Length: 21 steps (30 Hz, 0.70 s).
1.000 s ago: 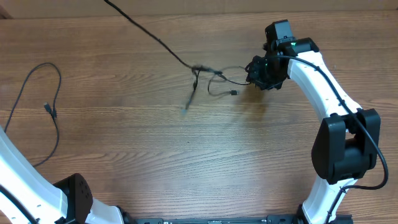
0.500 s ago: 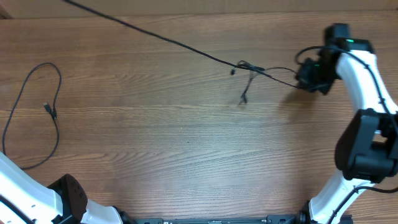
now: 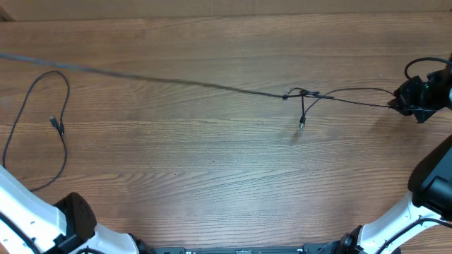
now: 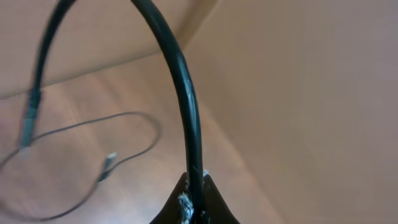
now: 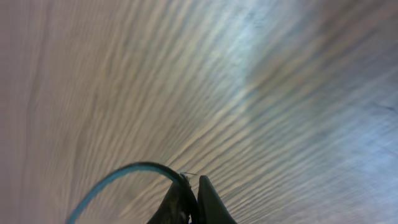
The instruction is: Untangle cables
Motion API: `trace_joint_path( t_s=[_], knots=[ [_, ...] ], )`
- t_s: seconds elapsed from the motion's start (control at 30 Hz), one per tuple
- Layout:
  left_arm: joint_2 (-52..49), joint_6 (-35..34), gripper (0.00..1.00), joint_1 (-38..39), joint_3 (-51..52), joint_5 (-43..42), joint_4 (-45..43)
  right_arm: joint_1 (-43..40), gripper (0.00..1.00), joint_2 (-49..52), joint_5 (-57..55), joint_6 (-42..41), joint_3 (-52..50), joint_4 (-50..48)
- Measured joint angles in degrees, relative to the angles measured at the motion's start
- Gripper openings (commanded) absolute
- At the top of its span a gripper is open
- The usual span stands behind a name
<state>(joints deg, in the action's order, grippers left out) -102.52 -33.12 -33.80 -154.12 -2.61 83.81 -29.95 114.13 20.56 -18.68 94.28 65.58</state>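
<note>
Step in hand: judged to be the pull-apart; the stretched cable point(image 3: 176, 80) is drawn taut between the two arms.
Left fingers point(image 4: 214, 210): clenched on a black cable, taken to be the stretched one's far-left end; unseen from overhead.
Right fingers point(image 5: 208, 202): clenched on the strands at the right edge of the worktop point(image 3: 212, 183).
Knot point(image 3: 302, 94): right of centre, not yet undone.
Long axis: almost straight left to right, dipping slightly rightward.
Plug end point(image 3: 301, 124): hung from the knot, pointed at the near edge.
Loose cable point(image 3: 55, 124): looped at far left, well apart.
Next move: tension probably to be eased, then the plug end drawn back through the knot.
</note>
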Motion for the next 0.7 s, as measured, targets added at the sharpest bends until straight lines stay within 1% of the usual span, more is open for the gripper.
trace_joint_path(
  t_s=[0.1, 0.2, 0.27, 0.37, 0.47, 0.53, 0.6, 0.7],
  knots=[
    [-1.9, 2.1, 0.04, 0.1, 0.0, 1.0, 1.9, 1.3, 0.04, 0.0, 5.0, 4.5, 0.0, 0.1],
    [-3.5, 5.5, 0.04, 1.8, 0.0, 0.3, 2.0, 5.0, 0.04, 0.0, 10.3, 9.4, 0.0, 0.5],
    [-4.3, 8.4, 0.04, 4.7, 0.0, -1.4, 2.0, 8.8, 0.04, 0.0, 13.8, 12.2, 0.0, 0.6],
    [-4.5, 12.6, 0.04, 11.3, 0.0, -4.7, 3.3, 16.1, 0.04, 0.0, 18.1, 15.3, 0.0, 0.6],
    [-4.5, 16.0, 0.04, 17.6, 0.0, -7.6, 6.4, 22.6, 0.04, 0.0, 20.6, 16.7, 0.3, 1.4],
    [-4.9, 18.2, 0.05, 22.0, 0.0, -9.2, 10.3, 26.6, 0.04, -0.1, 21.5, 17.1, 1.0, 2.1],
    [-5.7, 20.3, 0.1, 26.2, 0.1, -10.1, 12.9, 28.6, 0.04, -0.2, 22.0, 16.7, 1.8, 2.2],
    [-7.0, 22.4, 0.2, 31.2, 2.0, -11.1, 12.7, 29.7, 0.04, -0.4, 22.6, 15.7, 3.6, 3.5]
  ],
)
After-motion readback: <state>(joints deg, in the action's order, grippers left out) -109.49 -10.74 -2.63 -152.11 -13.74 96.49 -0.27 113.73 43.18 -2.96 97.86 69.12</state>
